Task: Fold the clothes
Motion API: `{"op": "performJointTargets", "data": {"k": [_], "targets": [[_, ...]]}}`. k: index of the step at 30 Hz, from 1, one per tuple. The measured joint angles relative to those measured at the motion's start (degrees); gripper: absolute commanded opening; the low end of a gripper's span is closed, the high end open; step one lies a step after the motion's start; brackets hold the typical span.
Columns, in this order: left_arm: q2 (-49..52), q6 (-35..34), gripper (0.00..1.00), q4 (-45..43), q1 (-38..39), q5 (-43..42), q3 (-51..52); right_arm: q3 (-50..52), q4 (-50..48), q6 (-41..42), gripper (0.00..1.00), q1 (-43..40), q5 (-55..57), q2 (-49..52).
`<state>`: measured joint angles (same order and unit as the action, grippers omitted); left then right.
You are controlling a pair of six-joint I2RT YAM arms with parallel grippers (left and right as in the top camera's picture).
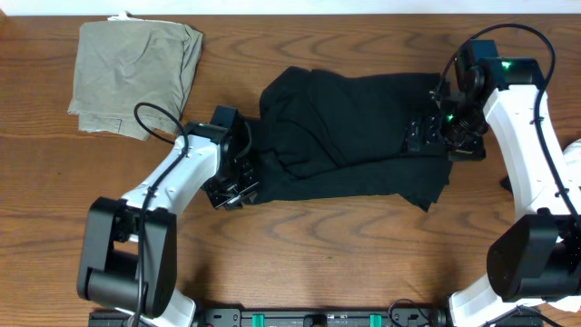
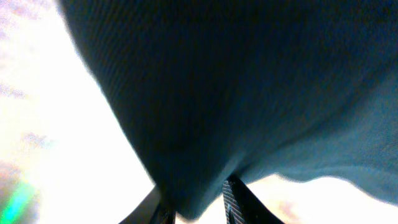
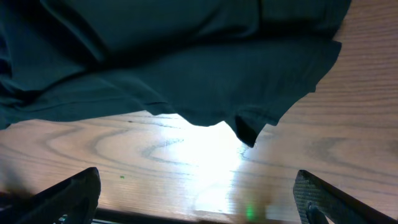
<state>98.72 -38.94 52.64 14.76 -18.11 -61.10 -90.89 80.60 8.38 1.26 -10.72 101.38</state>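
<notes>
A black garment lies crumpled across the middle of the wooden table. My left gripper is at its left edge, its fingers part open at a fold of the black fabric, which fills the left wrist view between the fingertips. My right gripper is at the garment's right edge, wide open and empty, with bare table between its fingers. The garment's hem hangs just beyond them. No logo shows.
An olive-khaki folded garment lies at the back left of the table. A white object shows at the right edge.
</notes>
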Motion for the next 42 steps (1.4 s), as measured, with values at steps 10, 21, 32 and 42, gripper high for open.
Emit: {"op": "performJointTargets", "data": {"k": [10, 21, 32, 42], "targets": [[-14.32, 3.23, 0.20, 8.72, 0.00, 0.94, 0.00, 3.89, -0.52, 0.26, 0.95, 2.14, -0.13, 0.00], [-12.57, 4.22, 0.88, 2.84, -0.04, 4.22, 0.00, 9.22, -2.45, 0.90, 0.96, 2.14, -0.17, 0.00], [-2.71, 1.81, 0.88, -6.56, -0.04, 3.37, 0.13, 9.27, -2.25, 1.27, 0.96, 2.14, -0.17, 0.00], [1.07, 0.76, 0.33, -8.52, -0.04, 3.02, 0.24, 9.27, -2.45, 1.27, 0.96, 2.14, -0.17, 0.00]]}}
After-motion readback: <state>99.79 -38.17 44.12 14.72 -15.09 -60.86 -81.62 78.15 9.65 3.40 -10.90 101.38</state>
